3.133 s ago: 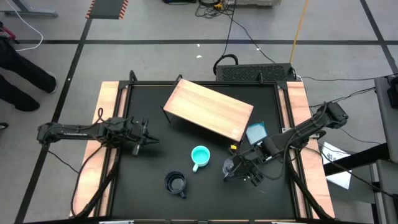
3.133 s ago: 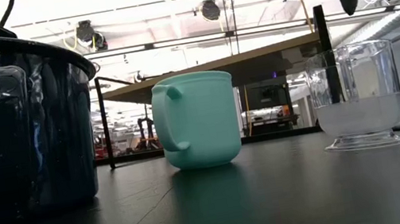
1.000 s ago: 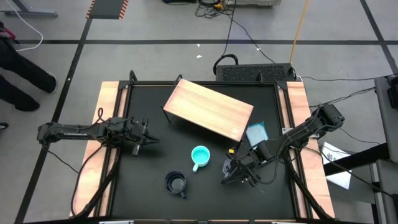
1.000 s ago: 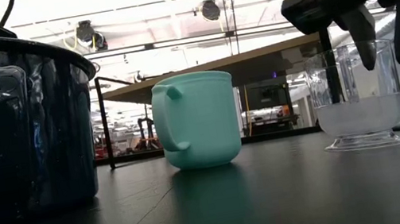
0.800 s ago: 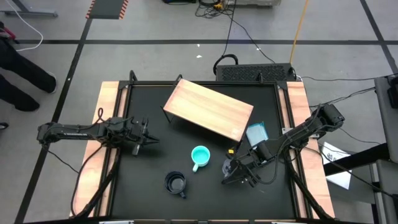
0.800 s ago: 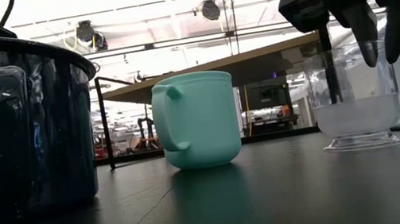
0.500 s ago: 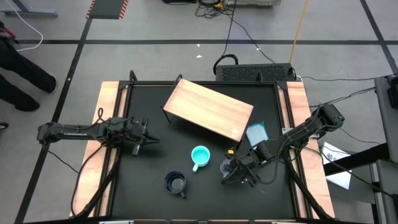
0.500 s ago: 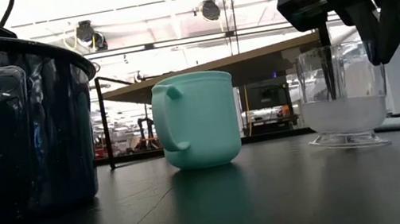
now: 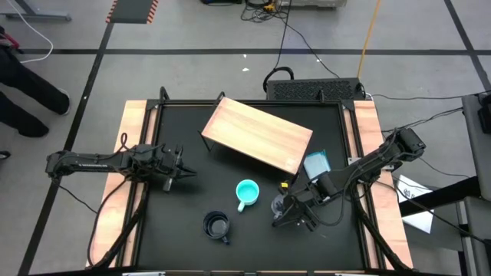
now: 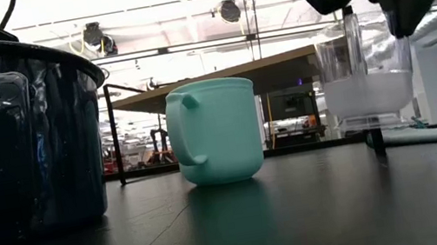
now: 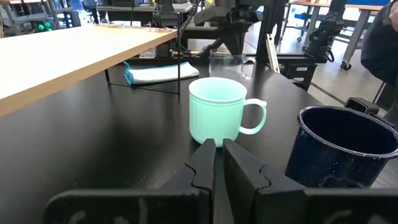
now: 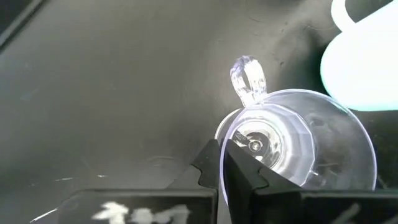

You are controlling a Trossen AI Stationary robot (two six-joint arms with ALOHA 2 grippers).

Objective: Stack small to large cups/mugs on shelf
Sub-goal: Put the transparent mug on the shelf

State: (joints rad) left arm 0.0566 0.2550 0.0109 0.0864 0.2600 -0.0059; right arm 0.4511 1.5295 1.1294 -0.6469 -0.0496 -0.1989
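Clear plastic cup [image 10: 365, 73] hangs off the tabletop, just beside the turquoise mug [image 10: 215, 131]; my right gripper [image 12: 219, 163] is pinched shut on its rim, I judge for carrying to the shelf [image 9: 257, 135].

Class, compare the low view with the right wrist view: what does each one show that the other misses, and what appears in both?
Only the low view shows the black mug at the near left, the clear cup's base off the tabletop, and a person far behind. Only the right wrist view looks down into the cup, showing its small clear handle and the right gripper shut on its rim. Both show the clear cup held by that gripper and the turquoise mug.
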